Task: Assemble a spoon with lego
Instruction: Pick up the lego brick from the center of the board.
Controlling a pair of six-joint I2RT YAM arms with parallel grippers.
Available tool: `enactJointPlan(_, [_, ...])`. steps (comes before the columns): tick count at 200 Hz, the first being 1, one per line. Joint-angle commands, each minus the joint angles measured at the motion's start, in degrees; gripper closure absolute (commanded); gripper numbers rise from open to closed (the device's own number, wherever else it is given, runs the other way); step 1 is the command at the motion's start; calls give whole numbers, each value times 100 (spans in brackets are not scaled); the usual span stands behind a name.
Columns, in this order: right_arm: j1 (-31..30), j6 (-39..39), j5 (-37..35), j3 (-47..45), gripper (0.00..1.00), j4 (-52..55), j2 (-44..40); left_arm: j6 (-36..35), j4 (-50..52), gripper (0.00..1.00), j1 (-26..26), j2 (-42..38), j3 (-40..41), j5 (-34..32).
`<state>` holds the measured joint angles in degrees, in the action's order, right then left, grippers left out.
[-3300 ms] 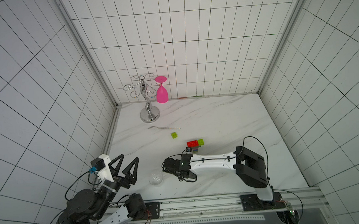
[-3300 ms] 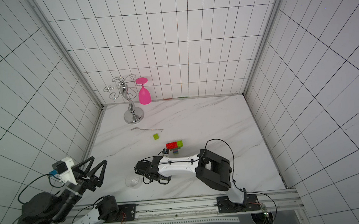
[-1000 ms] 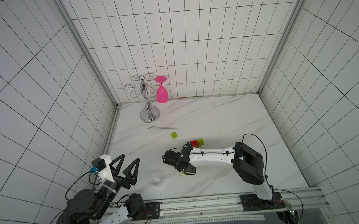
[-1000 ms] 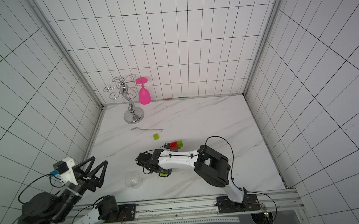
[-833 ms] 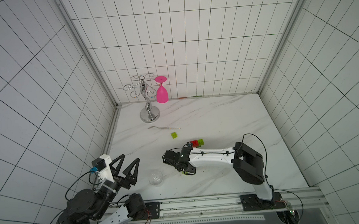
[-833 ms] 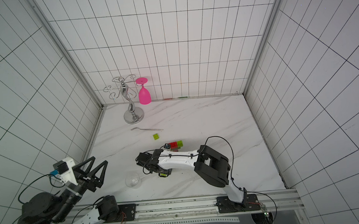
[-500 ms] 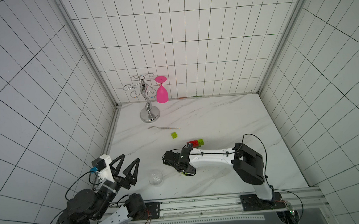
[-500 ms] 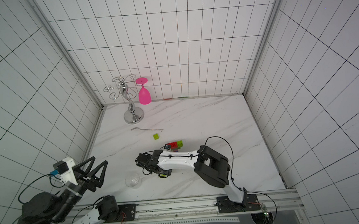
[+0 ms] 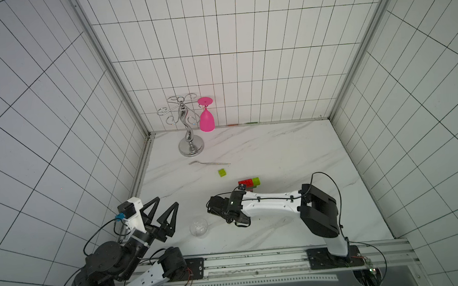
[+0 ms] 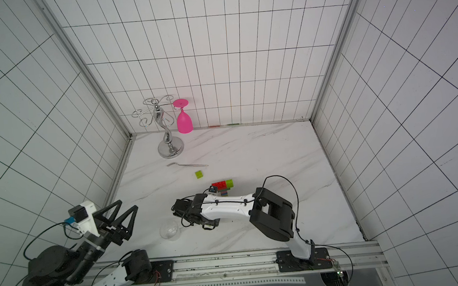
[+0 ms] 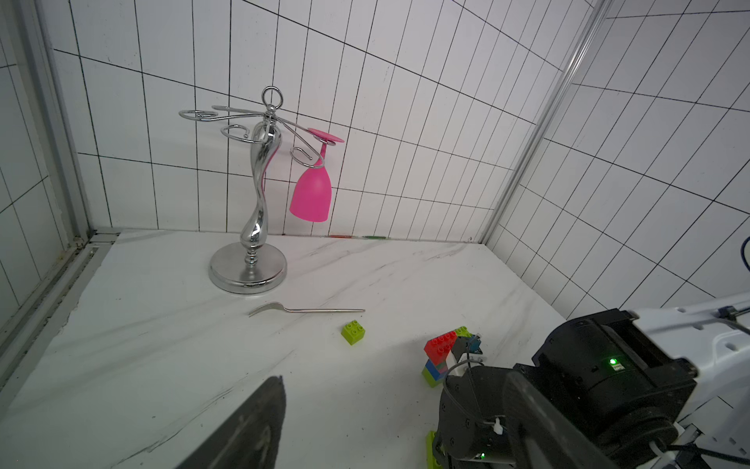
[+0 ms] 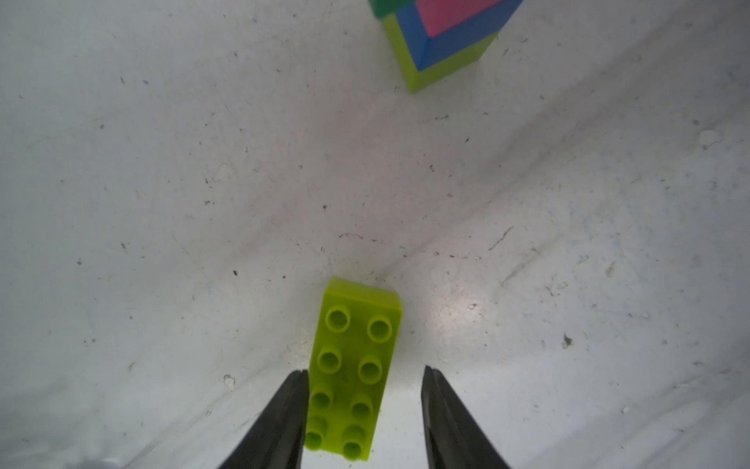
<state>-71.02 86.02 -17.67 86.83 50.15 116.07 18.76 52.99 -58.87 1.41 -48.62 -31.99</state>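
R hand (image 12: 364,369) part-open astride long lime brick (image 12: 357,325), gap one side; L hand (image 9: 167,205) wide open, empty.

Two arms, one gripper each: the left gripper (image 9: 168,204) and the right gripper (image 12: 365,369). There are two loose lime bricks, one small square brick (image 11: 353,332) and one long brick (image 12: 353,357). One joined build (image 11: 438,349) shows six bricks — two lime, one red, one dark-green, one pink, one blue. Singles — one chrome rack (image 11: 259,182), one pink goblet (image 11: 310,195), one clear glass (image 9: 199,227), one metal utensil (image 11: 316,311).
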Motion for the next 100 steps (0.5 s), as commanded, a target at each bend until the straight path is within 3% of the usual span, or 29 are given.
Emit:
enactJointPlan(1, [-39,29,-96,-9,51,76,-80,-60,54,17,16,-33,-25,51])
enactJointPlan(100, [18,71,150,61,54,-87,276,-62,80,17,16,-34,-33,73])
